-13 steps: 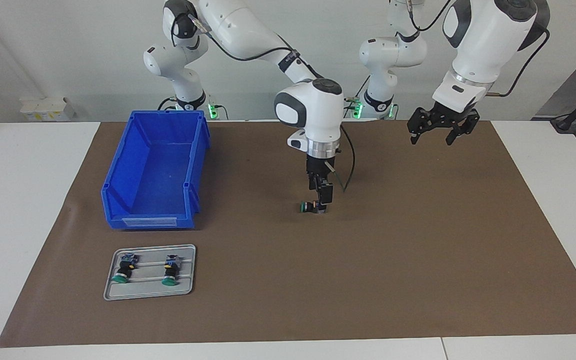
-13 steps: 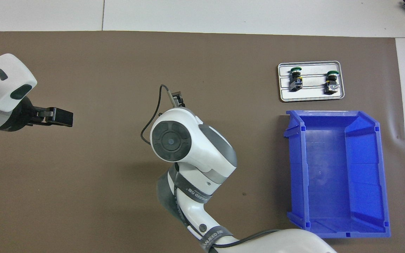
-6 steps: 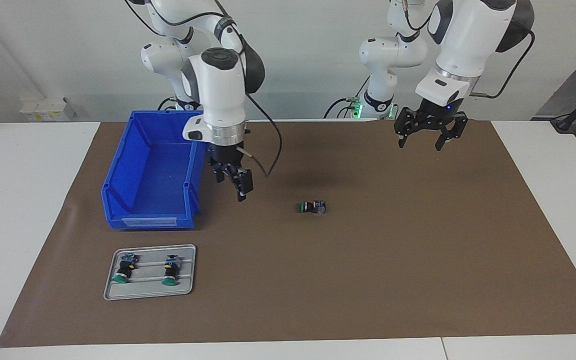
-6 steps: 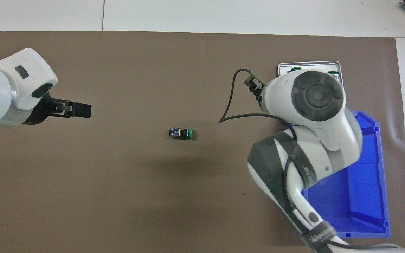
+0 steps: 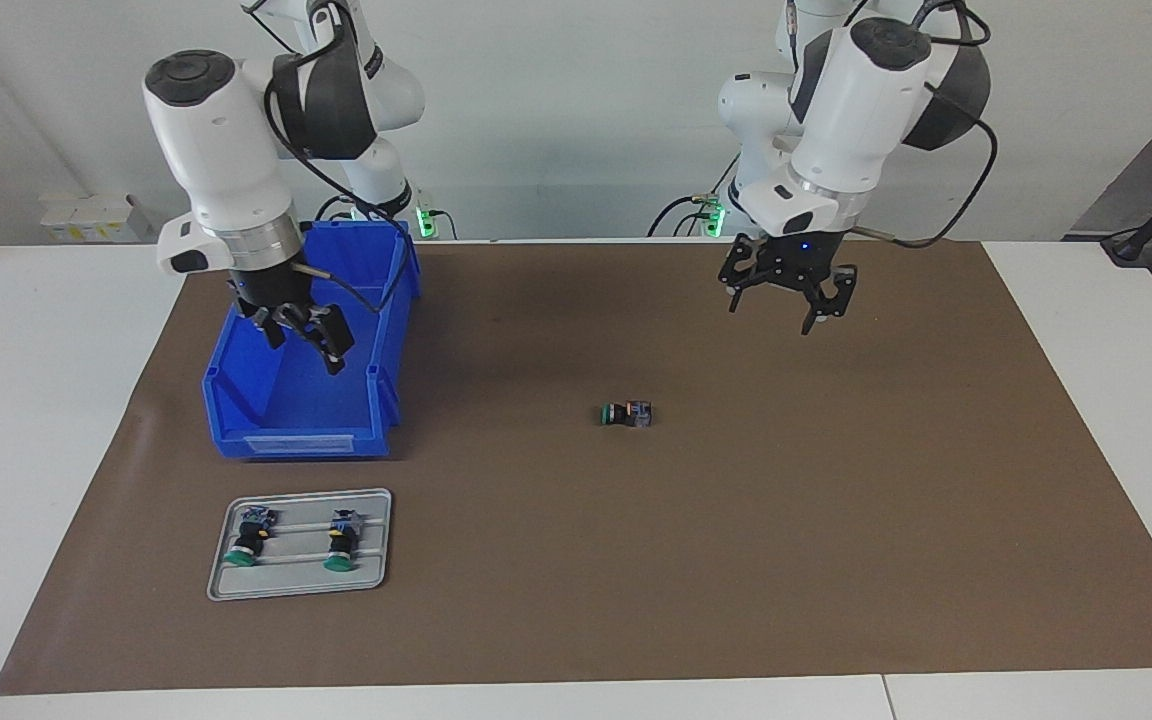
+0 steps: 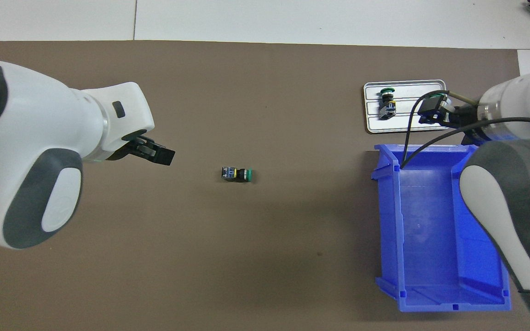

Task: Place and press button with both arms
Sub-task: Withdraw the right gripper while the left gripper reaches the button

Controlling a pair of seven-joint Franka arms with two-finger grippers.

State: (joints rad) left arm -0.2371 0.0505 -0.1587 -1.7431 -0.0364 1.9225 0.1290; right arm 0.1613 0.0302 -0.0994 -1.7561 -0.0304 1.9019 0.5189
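Observation:
One button (image 5: 626, 413) with a green cap lies on its side in the middle of the brown mat (image 5: 836, 520), with nothing touching it; the overhead view shows this button (image 6: 237, 174) too. Two more buttons (image 5: 246, 540) (image 5: 341, 540) lie on a grey tray (image 5: 301, 590). My right gripper (image 5: 301, 345) hangs open and empty in the air over the blue bin's (image 5: 296, 440) end toward the tray. From above, the right gripper (image 6: 433, 112) covers one tray button. My left gripper (image 5: 776, 310) hangs open over the mat, toward the left arm's end from the lone button, and shows as the left gripper (image 6: 164, 156) from above.
The blue bin (image 6: 430, 230) stands empty at the right arm's end of the mat, nearer to the robots than the tray (image 6: 405, 126). White table (image 5: 56, 450) surrounds the mat. A cable loops from the right wrist over the bin's rim.
The right gripper left the button on the mat's middle, rose, and swung over to the bin and tray. The left gripper moved lower and toward the middle of the mat.

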